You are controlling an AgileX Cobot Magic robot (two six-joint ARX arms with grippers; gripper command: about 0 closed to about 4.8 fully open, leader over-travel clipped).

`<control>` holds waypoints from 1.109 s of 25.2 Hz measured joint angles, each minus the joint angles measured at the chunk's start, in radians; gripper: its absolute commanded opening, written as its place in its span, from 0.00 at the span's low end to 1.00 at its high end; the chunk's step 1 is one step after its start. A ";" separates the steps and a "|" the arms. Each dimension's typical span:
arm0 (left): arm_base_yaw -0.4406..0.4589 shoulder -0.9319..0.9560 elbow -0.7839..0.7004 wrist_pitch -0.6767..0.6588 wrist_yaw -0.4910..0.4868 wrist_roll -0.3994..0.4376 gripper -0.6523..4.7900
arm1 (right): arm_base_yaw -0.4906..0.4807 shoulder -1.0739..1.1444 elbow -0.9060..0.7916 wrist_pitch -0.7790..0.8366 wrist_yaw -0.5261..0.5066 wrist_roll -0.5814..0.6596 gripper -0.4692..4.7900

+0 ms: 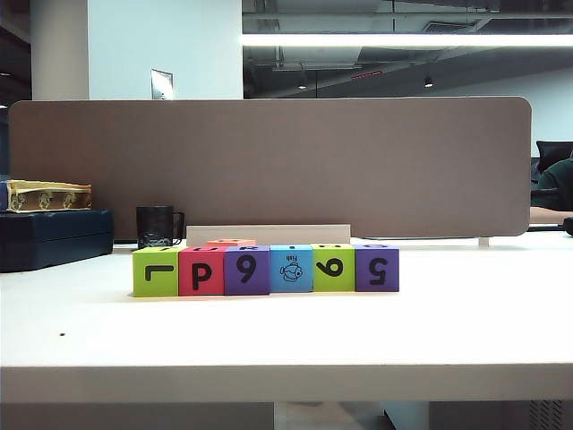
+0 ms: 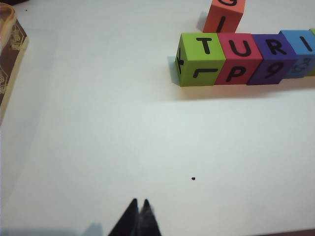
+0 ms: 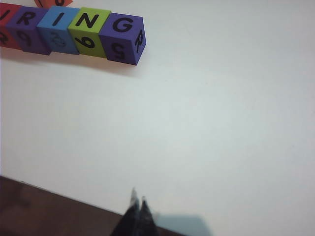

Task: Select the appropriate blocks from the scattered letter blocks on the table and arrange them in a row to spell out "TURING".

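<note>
Six letter blocks stand in a touching row on the white table: lime green, red, purple, light blue with a fish, lime green, purple. Their tops read T, U, R, I, N, G. My left gripper is shut and empty, well in front of the T end. My right gripper is shut and empty over the table's front edge, off the G end. Neither shows in the exterior view.
A spare orange-red block sits just behind the row. A black mug and a dark box with a gold-patterned case on it stand at the back left. A brown-grey partition closes the far side.
</note>
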 measured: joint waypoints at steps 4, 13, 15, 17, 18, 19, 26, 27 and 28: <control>0.000 0.000 0.000 0.007 0.000 0.000 0.11 | 0.000 0.000 0.000 0.002 0.000 0.000 0.09; 0.000 0.000 0.000 0.006 0.035 -0.005 0.11 | 0.000 0.000 0.000 0.002 0.000 0.000 0.09; 0.000 0.000 0.000 0.006 0.035 -0.005 0.11 | 0.000 0.000 0.000 0.002 0.000 0.001 0.09; 0.000 0.000 0.000 0.006 0.035 -0.005 0.11 | 0.000 0.000 0.000 0.002 0.000 0.000 0.09; 0.000 0.000 0.000 0.006 0.035 -0.005 0.11 | 0.000 0.000 0.000 0.002 0.000 0.001 0.09; 0.000 0.000 0.000 0.006 0.035 -0.005 0.11 | 0.000 0.000 0.000 0.002 0.000 0.001 0.09; 0.000 0.000 0.000 0.006 0.035 -0.005 0.11 | 0.000 0.000 0.000 0.002 0.000 0.001 0.09; 0.000 0.000 0.000 0.006 0.035 -0.005 0.11 | 0.000 0.000 0.000 0.002 0.000 0.001 0.09; 0.000 0.000 0.000 0.006 0.035 -0.005 0.11 | 0.000 0.000 0.000 0.002 0.000 0.001 0.09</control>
